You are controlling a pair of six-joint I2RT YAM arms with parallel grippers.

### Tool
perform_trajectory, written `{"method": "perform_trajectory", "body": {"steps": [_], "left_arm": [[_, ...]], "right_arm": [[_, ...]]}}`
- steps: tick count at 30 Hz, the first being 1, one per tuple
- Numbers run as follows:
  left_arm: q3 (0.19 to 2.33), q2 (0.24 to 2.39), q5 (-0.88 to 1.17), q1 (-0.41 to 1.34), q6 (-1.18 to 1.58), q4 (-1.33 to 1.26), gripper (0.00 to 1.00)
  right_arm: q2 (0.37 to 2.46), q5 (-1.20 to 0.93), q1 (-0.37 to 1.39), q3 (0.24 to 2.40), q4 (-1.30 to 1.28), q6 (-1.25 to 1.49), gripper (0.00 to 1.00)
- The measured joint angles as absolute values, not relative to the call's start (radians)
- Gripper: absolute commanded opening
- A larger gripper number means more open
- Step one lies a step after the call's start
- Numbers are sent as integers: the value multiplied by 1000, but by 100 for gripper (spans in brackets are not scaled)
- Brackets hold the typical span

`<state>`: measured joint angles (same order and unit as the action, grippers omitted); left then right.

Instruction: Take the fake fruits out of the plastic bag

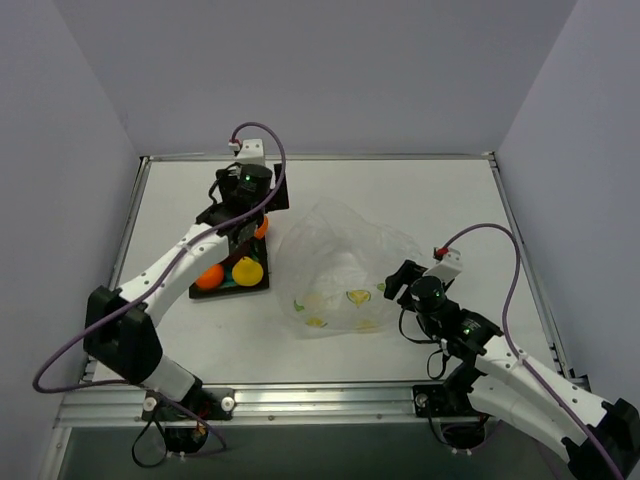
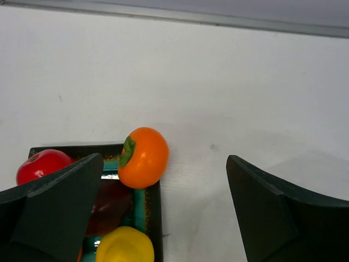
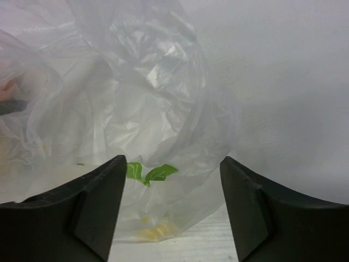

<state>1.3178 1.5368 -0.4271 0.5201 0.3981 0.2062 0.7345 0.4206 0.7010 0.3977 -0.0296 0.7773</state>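
Observation:
The clear crinkly plastic bag (image 1: 345, 270) with lemon-slice prints lies in the middle of the table, also in the right wrist view (image 3: 136, 109). No fruit shows inside it. An orange persimmon (image 2: 143, 157), a red fruit (image 2: 41, 165), a dark red fruit (image 2: 112, 202) and a yellow fruit (image 2: 125, 245) rest on the teal plate (image 2: 155, 218); the top view shows the plate (image 1: 232, 282) with the yellow fruit (image 1: 247, 271) and another orange fruit (image 1: 209, 277). My left gripper (image 1: 243, 222) is open and empty above the plate. My right gripper (image 1: 393, 283) is open and empty at the bag's right edge.
A metal rail (image 1: 320, 157) runs along the table's far edge and another rail (image 1: 300, 400) along the near edge. Grey walls enclose the table on three sides. Purple cables loop from both wrists.

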Motion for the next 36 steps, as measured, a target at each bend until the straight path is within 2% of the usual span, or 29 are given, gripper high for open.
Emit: {"method": "perform_trajectory", "body": {"steps": [5, 6, 18, 27, 32, 36], "left_arm": [[1318, 1381, -360, 538, 424, 221, 94], [1318, 1351, -348, 542, 426, 228, 94], [1297, 945, -249, 557, 361, 426, 94], [1061, 629, -206, 557, 273, 521, 94], [1050, 599, -207, 557, 245, 544, 94], [1046, 612, -206, 557, 229, 545, 94]], "right_arm": [[682, 471, 701, 456, -93, 775, 98], [676, 479, 701, 475, -105, 772, 100], [583, 647, 701, 733, -253, 691, 100], [337, 811, 701, 959, -263, 532, 100], [324, 894, 700, 942, -260, 478, 100], [393, 912, 700, 907, -278, 478, 100]]}}
